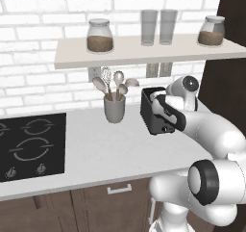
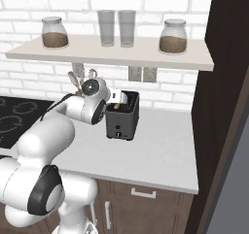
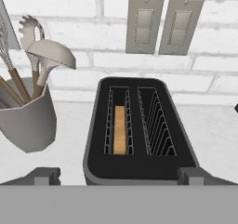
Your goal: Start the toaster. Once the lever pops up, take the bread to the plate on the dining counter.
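My toaster [image 3: 139, 172] is dark grey to black, its slots lined with thin grey wire ribs. In the left slot I see the bread [image 3: 120, 130], its top edge tan to orange-brown. The cup [image 3: 25, 121] beside it is plain grey; its utensils [image 3: 44, 56] have pale grey heads on brown handles. The counter [image 1: 105, 149] is white with a faint speckle, the cooktop [image 1: 31, 144] at its left end black with grey ring marks. The wall [image 3: 83, 32] is white brick with pale grey joints, its two switch plates [image 3: 162, 25] grey. The shelf [image 2: 112, 53] is cream, carrying two glass jars [image 2: 173, 36] of brown grains
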